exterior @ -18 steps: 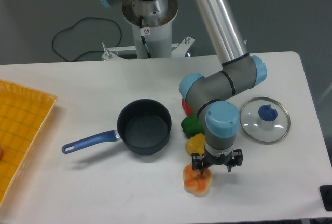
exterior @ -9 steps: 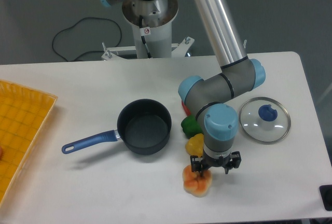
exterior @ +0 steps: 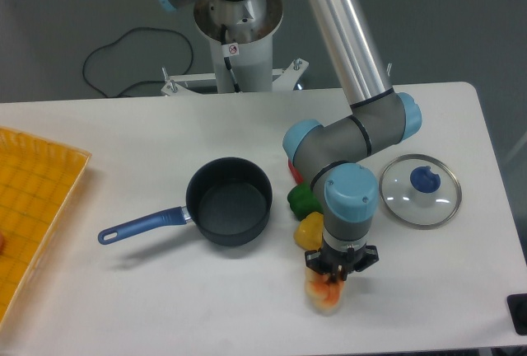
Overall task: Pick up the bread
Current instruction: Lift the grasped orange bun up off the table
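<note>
The bread [exterior: 327, 296], a lumpy orange object with pale cream patches, sits near the table's front edge, just in front of the yellow pepper [exterior: 309, 229]. My gripper [exterior: 333, 277] points straight down onto its top. The fingers are drawn in against the bread and cover its upper half. Only the lower part of the bread shows beneath them, and it looks narrower than the wrist above it.
A green pepper [exterior: 302, 199] and a red pepper [exterior: 294, 170] lie behind the yellow one, close to my arm. A dark pot [exterior: 229, 202] with a blue handle [exterior: 140, 226] stands to the left. A glass lid [exterior: 421, 190] lies right, a yellow tray [exterior: 33, 208] far left.
The gripper has dropped lower onto the bread and its fingers have drawn together around it. The bread now looks squeezed narrower and sits slightly further right.
</note>
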Controlling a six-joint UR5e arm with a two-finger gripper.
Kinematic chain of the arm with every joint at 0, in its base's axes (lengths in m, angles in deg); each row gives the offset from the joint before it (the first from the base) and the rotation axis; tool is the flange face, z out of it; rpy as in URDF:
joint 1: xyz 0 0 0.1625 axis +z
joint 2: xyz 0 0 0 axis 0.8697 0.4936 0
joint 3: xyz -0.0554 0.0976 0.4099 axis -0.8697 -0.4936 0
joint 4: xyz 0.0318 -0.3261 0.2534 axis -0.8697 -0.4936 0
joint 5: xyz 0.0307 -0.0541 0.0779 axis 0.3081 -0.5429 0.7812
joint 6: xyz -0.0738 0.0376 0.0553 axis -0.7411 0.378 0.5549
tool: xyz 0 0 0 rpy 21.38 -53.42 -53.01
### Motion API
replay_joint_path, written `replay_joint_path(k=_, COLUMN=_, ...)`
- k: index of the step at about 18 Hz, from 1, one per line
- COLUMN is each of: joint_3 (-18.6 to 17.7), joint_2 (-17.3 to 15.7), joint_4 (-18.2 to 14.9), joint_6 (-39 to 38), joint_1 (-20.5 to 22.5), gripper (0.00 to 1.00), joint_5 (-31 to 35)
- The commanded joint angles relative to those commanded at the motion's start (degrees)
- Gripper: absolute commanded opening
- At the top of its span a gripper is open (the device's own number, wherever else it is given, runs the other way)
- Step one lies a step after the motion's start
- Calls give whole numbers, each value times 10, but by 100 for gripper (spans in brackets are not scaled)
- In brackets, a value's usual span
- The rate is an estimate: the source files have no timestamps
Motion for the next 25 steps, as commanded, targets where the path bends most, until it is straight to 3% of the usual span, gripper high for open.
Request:
replay_joint_path(k=6, joint_3=0, joint_2=-7, joint_4=0, joint_6=0, joint_1=1, gripper=0, joint_5=-1)
replay_joint_path(k=17, joint_3=-11, joint_2=-61, joint_4=-10, joint_6=10, joint_1=7, gripper=0, joint_5=-15)
replay_joint_path(k=25, joint_3=-19, joint_2=-124, joint_4=-118, joint_6=173, joint_1=64, gripper=0, joint_5=-11)
